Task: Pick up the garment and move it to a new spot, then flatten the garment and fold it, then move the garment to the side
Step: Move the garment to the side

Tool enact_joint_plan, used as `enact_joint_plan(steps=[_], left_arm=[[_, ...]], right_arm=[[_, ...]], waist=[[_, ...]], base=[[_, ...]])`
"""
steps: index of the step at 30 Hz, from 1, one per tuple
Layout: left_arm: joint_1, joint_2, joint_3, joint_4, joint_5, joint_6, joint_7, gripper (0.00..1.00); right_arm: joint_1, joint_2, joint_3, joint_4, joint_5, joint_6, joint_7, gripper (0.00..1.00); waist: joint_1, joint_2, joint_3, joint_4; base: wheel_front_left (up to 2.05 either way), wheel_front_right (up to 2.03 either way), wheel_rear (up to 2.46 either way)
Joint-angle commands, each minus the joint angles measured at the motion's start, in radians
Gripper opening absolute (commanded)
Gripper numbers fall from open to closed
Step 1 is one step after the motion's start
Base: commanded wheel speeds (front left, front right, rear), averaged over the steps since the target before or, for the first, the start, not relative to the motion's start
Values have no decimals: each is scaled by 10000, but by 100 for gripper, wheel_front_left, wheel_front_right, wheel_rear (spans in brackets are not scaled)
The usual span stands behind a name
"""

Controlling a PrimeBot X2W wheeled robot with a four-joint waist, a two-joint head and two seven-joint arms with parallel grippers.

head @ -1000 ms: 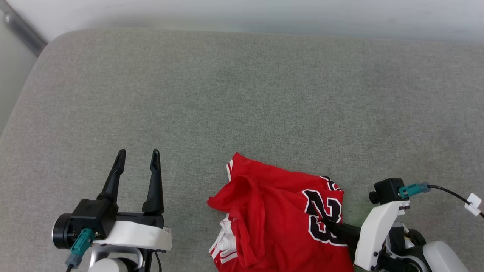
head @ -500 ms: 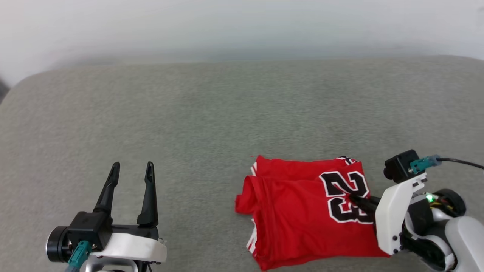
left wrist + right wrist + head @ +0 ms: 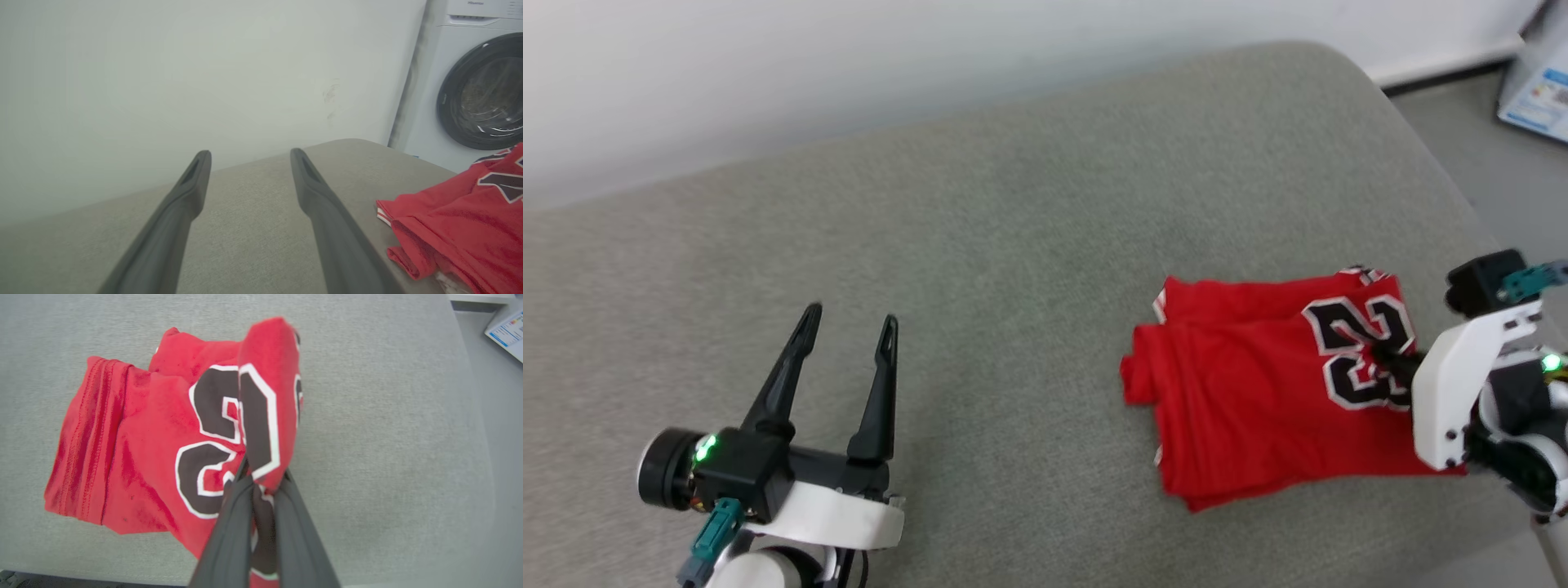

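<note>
The garment is a folded red jersey with dark white-outlined numbers, lying on the right part of the grey cushion. My right gripper is shut on a pinched fold of the garment at the numbers, and the right wrist view has that fold bunched up between my fingers. Far to the left my left gripper stands open over bare cushion with nothing between its fingers. In the left wrist view the garment lies at the right of the left gripper.
The cushion's right edge drops to a grey floor where a white and blue box stands. A white wall runs behind the cushion. A washing machine stands past the cushion's far end.
The head camera has swung to the right. My right gripper has dragged the garment rightwards towards the cushion's right edge. The left gripper has stayed open.
</note>
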Motion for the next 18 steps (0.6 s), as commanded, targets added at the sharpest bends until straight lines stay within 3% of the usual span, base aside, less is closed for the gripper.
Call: enact_joint_plan(steps=[1,6,13,17,18], left_arm=[[-301,119,-36,-37,84,-100,7,100],[-1189,315,-295,-217,247,-446,190,100],[-2331,622,-602,-404,339,-1036,286,100],[-2862,721,-802,-562,424,-1221,337,100],[-3176,841,-912,-641,495,-1309,397,100]], right_arm=[[-359,-27,-82,207,-96,-6,-250,0],[-1258,-82,-649,1285,-521,-8,-1283,0],[-2585,-305,-1809,2638,-1584,-8,-2693,0],[-3231,-450,-2853,3334,-2377,-8,-3374,0],[-3588,-494,-3715,3712,-2996,-9,-3767,0]], waist=[[0,0,933,-679],[0,0,2015,-711],[0,0,3361,-225],[0,0,3959,144],[0,0,4350,385]], base=[[0,0,0],[0,0,0],[0,0,0],[0,0,0],[0,0,0]])
